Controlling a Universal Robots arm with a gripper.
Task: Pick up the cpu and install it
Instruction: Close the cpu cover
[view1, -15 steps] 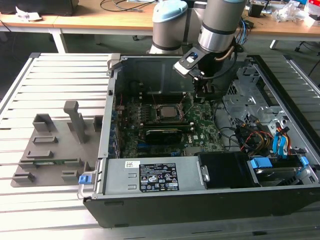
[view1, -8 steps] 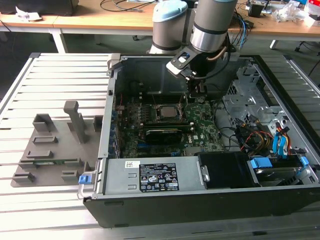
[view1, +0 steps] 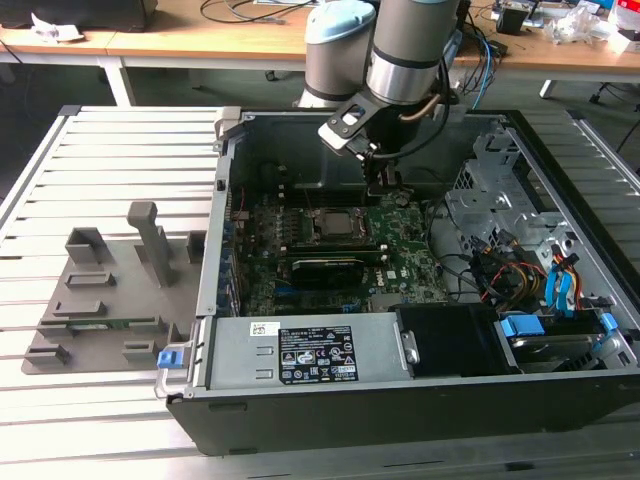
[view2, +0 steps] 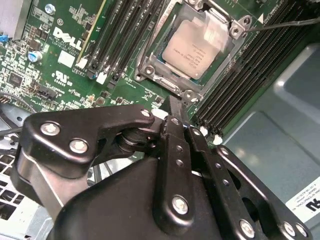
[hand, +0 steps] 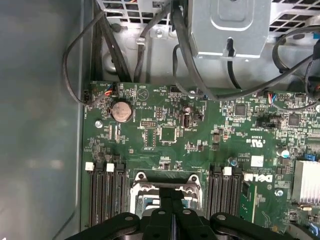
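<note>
Gripper (view2: 176, 104): we saw its fingers pressed together, holding nothing, by the edge of the socket frame (view2: 146, 64).
CPU (view2: 197, 46): it lay inside that socket, silver top up.
Risk: we judged that a low sideways drift could nudge the chip askew or scrape the memory slots (view2: 240, 80).

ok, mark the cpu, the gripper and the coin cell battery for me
cpu (view2: 197, 47): second wrist view, middle of its silver top.
gripper (hand: 173, 194): first wrist view, where the two fingertips meet.
coin cell battery (hand: 121, 111): first wrist view, centre of its round face.
</note>
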